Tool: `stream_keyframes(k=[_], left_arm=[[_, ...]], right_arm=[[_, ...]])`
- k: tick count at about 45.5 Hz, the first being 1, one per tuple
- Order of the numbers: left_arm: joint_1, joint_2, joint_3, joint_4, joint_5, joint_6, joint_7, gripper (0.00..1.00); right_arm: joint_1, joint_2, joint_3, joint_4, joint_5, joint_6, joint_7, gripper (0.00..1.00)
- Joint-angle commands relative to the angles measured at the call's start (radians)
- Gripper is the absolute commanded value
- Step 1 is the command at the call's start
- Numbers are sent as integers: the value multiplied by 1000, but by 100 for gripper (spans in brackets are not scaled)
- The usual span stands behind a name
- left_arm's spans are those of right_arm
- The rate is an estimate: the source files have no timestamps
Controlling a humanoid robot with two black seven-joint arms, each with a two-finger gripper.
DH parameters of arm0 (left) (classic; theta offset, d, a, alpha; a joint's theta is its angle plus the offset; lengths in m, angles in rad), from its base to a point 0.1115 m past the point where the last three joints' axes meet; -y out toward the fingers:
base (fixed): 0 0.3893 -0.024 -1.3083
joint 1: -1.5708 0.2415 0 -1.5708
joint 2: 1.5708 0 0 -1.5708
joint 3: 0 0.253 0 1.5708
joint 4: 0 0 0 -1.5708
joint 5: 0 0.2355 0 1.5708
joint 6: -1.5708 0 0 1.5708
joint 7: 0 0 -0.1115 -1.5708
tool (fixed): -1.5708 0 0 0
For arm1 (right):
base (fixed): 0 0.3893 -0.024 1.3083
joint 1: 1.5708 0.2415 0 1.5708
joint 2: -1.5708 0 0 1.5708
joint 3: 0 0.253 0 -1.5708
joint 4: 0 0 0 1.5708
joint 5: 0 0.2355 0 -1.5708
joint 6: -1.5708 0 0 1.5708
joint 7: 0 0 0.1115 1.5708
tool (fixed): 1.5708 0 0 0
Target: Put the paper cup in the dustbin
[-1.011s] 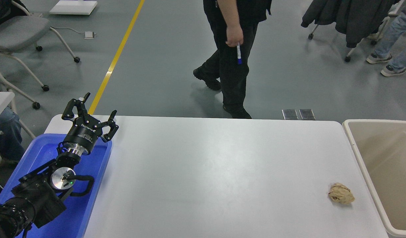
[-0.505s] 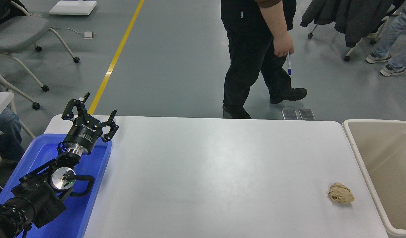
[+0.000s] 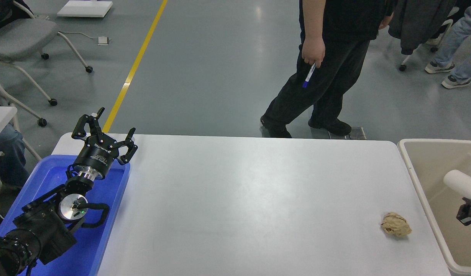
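Nearest my camera, at the lower left, I see the parked left arm lying over the blue tray (image 3: 105,245), its left gripper (image 3: 105,132) raised above the tray's far corner with fingers spread wide and nothing between them; on the white table (image 3: 243,199), toward the near right, a crumpled brown paper ball (image 3: 396,224) lies alone, close to the dustbin (image 3: 419,184) but apart from its rim; at the right edge I see only a sliver of the right gripper (image 3: 470,210) over the bin's interior, and the paper cup (image 3: 461,183) lies tilted on its side, touching that gripper and above the bin; whether the fingers clamp the cup I cannot tell; beyond the far edge of the table a person (image 3: 335,57) in dark clothes stands on the grey floor, one hand (image 3: 313,52) holding a blue-capped marker (image 3: 308,76).
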Motion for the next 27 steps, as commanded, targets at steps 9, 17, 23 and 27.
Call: stream_keyframes(k=[9, 17, 23, 27], left_arm=[[0, 0, 0, 0, 0, 0, 0, 100], [0, 0, 0, 0, 0, 2, 0, 100], [0, 0, 0, 0, 0, 2, 0, 100], [0, 0, 0, 0, 0, 2, 0, 100]], right_arm=[[-70, 46, 9, -22, 0, 2, 26, 0], [-86, 43, 8, -36, 0, 0, 27, 0], [-86, 41, 9, -37, 0, -1, 27, 53], [-86, 40, 9, -36, 0, -4, 27, 70]])
